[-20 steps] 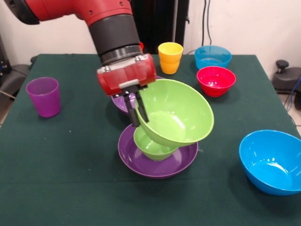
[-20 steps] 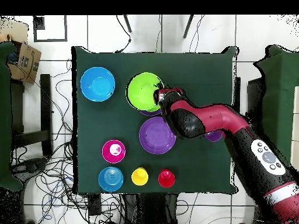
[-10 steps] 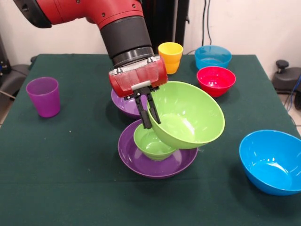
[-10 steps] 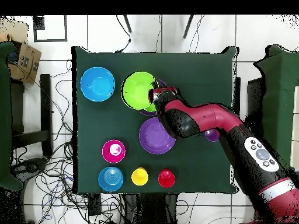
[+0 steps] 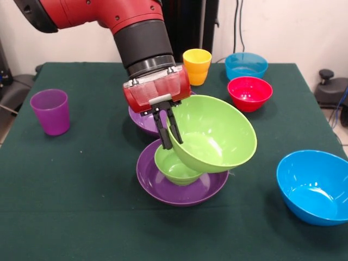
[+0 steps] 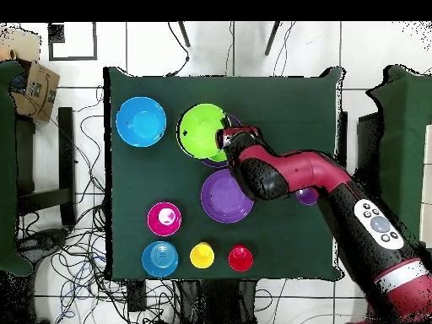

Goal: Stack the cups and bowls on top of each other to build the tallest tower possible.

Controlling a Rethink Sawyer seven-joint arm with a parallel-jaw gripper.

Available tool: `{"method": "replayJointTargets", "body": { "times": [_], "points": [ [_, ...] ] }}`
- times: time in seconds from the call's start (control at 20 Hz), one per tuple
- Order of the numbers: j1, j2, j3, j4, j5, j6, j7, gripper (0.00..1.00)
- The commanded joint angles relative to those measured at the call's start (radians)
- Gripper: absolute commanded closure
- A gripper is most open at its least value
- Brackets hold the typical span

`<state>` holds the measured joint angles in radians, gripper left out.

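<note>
Not far along, I'd say. The tower so far is a large purple bowl (image 5: 182,185) on the surface with a small green bowl (image 5: 175,167) sitting in it. The gripper (image 5: 167,130) has its jaws clamped on the rim of the large lime green bowl (image 5: 215,136), holding it tilted just over that small green one, looks like it's about to go on as the third piece.

Everything else is loose on the surface. Count, going by both views: seven bowls, namely the three above, a second large purple bowl (image 5: 142,120) behind the gripper, a large blue bowl (image 5: 312,187), a small red bowl (image 5: 249,92) and a small light blue bowl (image 5: 246,65). Three cups: purple cup (image 5: 50,111), yellow-orange cup (image 5: 197,66) and red cup (image 6: 240,257), all standing well apart from the tower.
</note>
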<state>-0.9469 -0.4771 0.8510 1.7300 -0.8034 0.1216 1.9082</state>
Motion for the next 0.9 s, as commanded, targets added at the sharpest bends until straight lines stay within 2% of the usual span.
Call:
{"method": "replayJointTargets", "body": {
  "times": [0.05, 0.55, 0.9],
  "points": [
    [0.006, 0.024, -0.043, -0.012, -0.015, -0.003, 0.026, 1.0],
    [-0.072, 0.076, 0.036, -0.031, -0.013, 0.072, -0.073, 1.0],
    [-0.062, 0.053, 0.011, -0.014, -0.032, 0.046, -0.043, 1.0]
  ]
}}
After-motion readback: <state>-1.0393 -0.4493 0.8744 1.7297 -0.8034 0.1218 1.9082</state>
